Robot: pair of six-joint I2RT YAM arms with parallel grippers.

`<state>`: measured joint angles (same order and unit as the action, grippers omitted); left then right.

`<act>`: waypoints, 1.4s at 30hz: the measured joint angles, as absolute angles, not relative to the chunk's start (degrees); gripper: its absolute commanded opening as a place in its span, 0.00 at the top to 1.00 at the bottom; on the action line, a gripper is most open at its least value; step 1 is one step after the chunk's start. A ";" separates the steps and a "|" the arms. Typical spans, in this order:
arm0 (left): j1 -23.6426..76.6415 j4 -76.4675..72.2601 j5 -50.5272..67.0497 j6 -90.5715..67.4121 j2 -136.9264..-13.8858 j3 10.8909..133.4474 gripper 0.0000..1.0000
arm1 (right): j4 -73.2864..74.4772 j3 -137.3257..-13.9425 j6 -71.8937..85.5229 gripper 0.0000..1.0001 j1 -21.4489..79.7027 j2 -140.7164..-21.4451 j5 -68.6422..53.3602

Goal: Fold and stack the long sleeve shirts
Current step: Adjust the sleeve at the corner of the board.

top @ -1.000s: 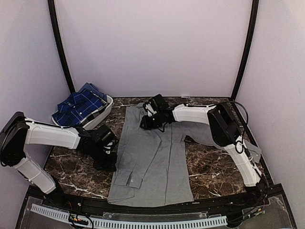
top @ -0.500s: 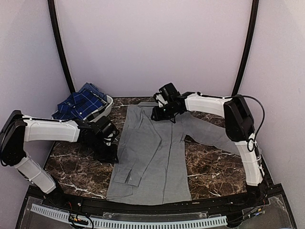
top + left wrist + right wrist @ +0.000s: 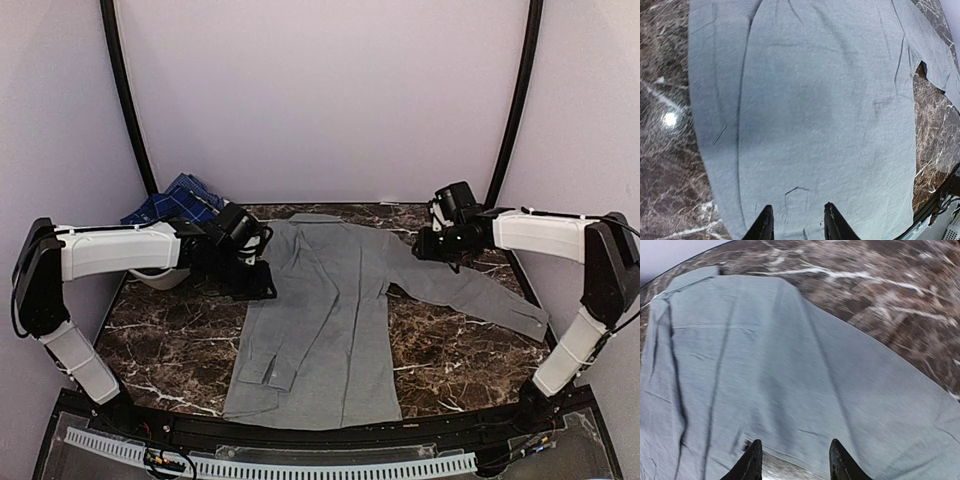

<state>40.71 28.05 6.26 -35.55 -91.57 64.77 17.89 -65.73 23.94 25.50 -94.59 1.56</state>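
The dark marbled bench fills my top view, and the plain grey shirt lies flat across its middle, collar toward 12 o'clock and hem at the near edge at 6 o'clock. One sleeve is folded in along the shirt's 9 o'clock side, its cuff resting on the body low down toward 7 o'clock. The other sleeve runs out over the bare bench toward 4 o'clock. My left arm reaches in from 9 o'clock to the shirt's upper edge at about 10 o'clock, and my right arm reaches in from 3 o'clock to the top of the outstretched sleeve at about 2 o'clock. The dark blue plaid shirt sits bunched in the far corner at 10 o'clock, well apart from the grey one, in a white basket that the left arm mostly hides. On the left wrist camera the left pincer is spread, with nothing but flat grey cloth showing between its tips. On the right wrist camera the right pincer is spread too, over the grey sleeve with nothing pinched. I cannot tell whether either set of tips touches the cloth.
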 measured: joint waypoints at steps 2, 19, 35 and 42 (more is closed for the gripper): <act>40.71 26.52 7.35 -35.03 -94.37 66.94 0.67 | 18.13 -59.75 25.04 0.54 21.93 -90.04 2.94; 41.15 16.75 14.44 -35.22 -102.13 70.13 0.67 | 19.70 -39.24 28.62 0.22 -3.33 -79.72 8.38; 41.15 15.86 14.33 -35.35 -101.43 68.71 0.68 | 6.24 -42.57 29.58 0.81 2.55 -92.62 7.27; 41.15 15.90 13.98 -35.40 -100.57 68.49 0.68 | 7.03 -47.29 29.26 0.86 6.07 -96.82 7.99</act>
